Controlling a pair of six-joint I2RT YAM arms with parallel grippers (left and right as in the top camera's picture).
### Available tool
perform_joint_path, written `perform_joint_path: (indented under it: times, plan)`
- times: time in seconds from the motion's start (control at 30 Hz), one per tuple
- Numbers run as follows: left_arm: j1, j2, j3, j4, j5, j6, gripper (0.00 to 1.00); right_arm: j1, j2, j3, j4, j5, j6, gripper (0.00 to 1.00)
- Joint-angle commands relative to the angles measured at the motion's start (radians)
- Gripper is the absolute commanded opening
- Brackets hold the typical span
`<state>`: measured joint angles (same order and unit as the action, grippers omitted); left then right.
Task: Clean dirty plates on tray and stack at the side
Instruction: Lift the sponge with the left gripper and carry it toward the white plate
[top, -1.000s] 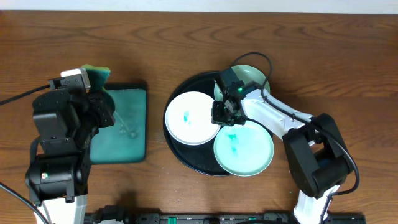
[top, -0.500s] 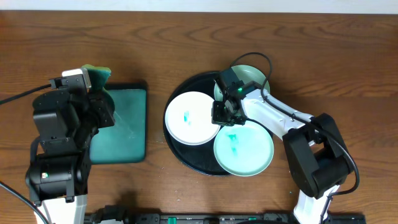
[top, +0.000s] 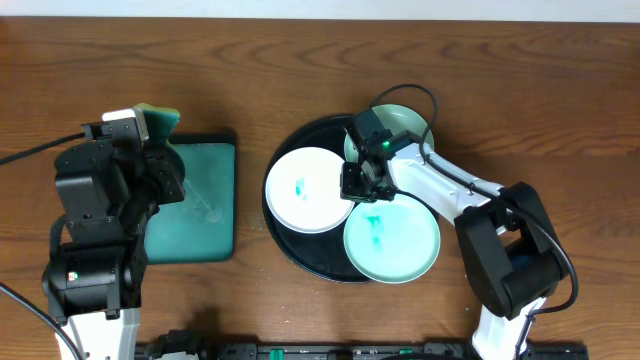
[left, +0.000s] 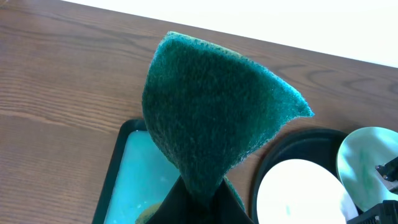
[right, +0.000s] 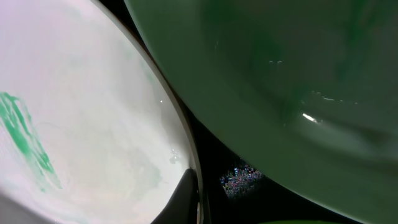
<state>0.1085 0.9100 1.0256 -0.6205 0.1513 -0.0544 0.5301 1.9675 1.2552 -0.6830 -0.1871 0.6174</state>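
Over the last second almost nothing has moved: the right gripper (top: 358, 185) stays low at the white plate's (top: 300, 190) inner rim, and its fingers are closed. All three plates (top: 392, 240) remain on the black tray (top: 300, 258). The left gripper (left: 196, 200) has barely shifted, its fingers pinching the green sponge (left: 211, 118) aloft, so wiping has probably not begun.

The left arm (top: 95, 230) is standing at the left side of the overhead frame, folded up tall. The left gripper (left: 198, 199) is pinching a green sponge (left: 211, 106) and holding it up in the air. The right arm (top: 450, 195) is reaching from the lower right toward the middle, stretched out low. The right gripper (top: 361, 183) is pointing down there, and its jaws are closed.
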Motion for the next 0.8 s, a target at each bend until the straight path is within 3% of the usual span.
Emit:
perform_joint_path:
  times: [0.0,0.37,0.77]
  plan:
    - [0.002,-0.002,0.020,0.010,-0.002,0.011,0.07,0.008,0.042,-0.025,-0.014,0.010,-0.013,0.01]
    - [0.002,0.015,0.020,0.003,-0.008,0.009,0.07,0.008,0.042,-0.025,-0.010,0.010,-0.013,0.01]
    - [0.005,0.334,0.020,-0.142,-0.036,-0.238,0.07,0.008,0.042,-0.025,-0.010,0.010,-0.013,0.01]
